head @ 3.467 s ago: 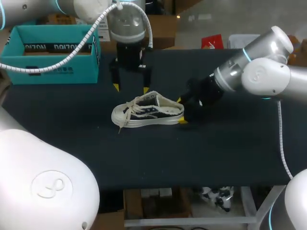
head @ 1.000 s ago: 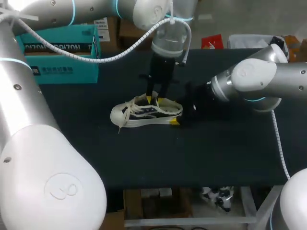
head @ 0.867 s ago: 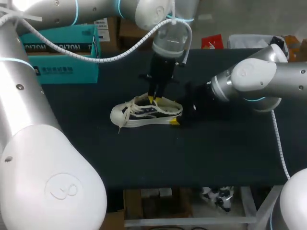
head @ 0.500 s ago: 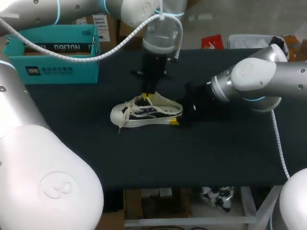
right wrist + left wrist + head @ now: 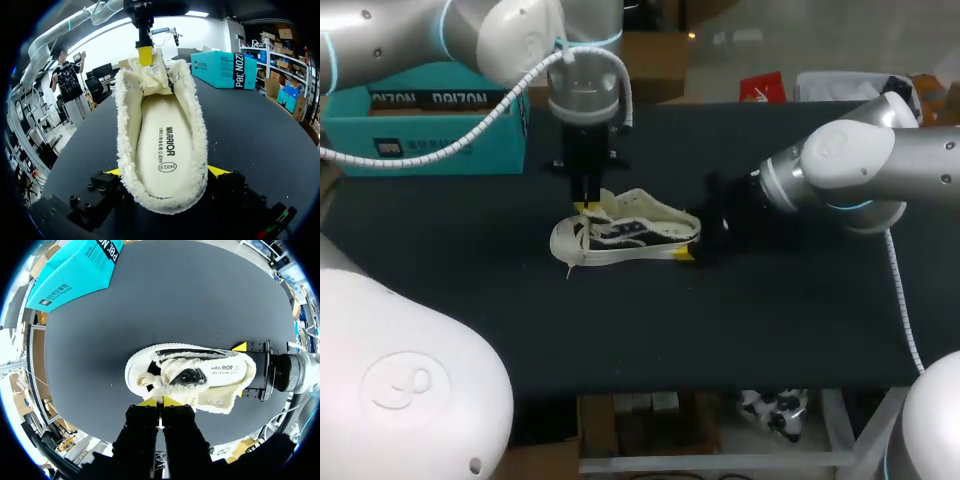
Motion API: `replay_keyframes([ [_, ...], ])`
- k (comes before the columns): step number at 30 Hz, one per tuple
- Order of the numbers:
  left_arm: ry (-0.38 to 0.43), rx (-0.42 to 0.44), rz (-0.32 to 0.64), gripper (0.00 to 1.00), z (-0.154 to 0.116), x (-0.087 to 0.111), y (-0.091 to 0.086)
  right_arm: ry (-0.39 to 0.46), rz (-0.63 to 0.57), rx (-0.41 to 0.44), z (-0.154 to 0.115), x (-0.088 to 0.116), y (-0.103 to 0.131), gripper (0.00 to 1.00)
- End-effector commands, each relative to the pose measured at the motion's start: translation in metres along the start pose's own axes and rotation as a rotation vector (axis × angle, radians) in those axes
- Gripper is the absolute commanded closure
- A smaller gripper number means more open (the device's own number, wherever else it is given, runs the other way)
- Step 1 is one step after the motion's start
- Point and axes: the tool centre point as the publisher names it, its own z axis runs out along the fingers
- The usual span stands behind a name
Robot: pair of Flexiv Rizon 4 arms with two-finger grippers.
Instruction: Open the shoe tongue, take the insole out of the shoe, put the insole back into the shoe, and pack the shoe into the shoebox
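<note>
Between the left gripper's (image 5: 160, 401) fingers, which are pressing together, the tongue (image 5: 154, 70) is being pinched at its top edge and is standing up off the throat of the shoe (image 5: 625, 235). The shoe is lying upright on its sole on the table (image 5: 770, 320), its long axis running straight away from the right gripper (image 5: 165, 172): heel between those fingers, toe at the far end. The right fingers are standing apart but clamping the heel from both sides, so the shoe is being braced against any pull.

The insole (image 5: 161, 145) is lying flat inside, exposed from heel to mid-foot, just beyond the left fingers on the heel side. By my reading the tongue is already lifting open, and taking out the insole is the step coming next. The left gripper is sitting nearer the opening; the right one is busy at the heel.

The fleecy collar is crowding the opening on both sides, and the laces (image 5: 582, 240) are trailing loose near the toe, beside the left fingers. The box (image 5: 420, 130) is standing well apart, beyond the toe end, out of the way.
</note>
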Motion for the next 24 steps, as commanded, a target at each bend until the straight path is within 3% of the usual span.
replay_keyframes([
  [1, 0.142, -0.022, -0.007, 1.0, 0.017, -0.008, -0.01, -0.001, 0.001, -0.002, 0.01, -0.006, -0.009, 1.0],
  [7, 0.165, -0.026, 0.005, 1.0, 0.023, -0.011, -0.015, -0.001, 0.001, -0.002, 0.01, -0.006, -0.009, 1.0],
  [8, 0.165, -0.023, 0.009, 0.96, 0.022, -0.012, -0.014, -0.001, 0.001, -0.002, 0.01, -0.006, -0.009, 1.0],
  [10, 0.172, -0.006, 0.032, 0.74, 0.018, -0.012, -0.012, -0.001, 0.001, -0.002, 0.01, -0.006, -0.009, 1.0],
  [11, 0.175, 0.001, 0.045, 0.69, 0.014, -0.011, -0.011, -0.001, 0.001, -0.002, 0.01, -0.006, -0.009, 1.0],
  [20, 0.193, 0.095, 0.198, 0.47, -0.034, -0.005, 0.001, -0.001, 0.001, -0.002, 0.01, -0.006, -0.009, 1.0],
  [24, 0.192, 0.178, 0.296, 0.46, -0.067, 0.002, 0.005, -0.001, 0.001, -0.002, 0.01, -0.006, -0.009, 1.0],
])
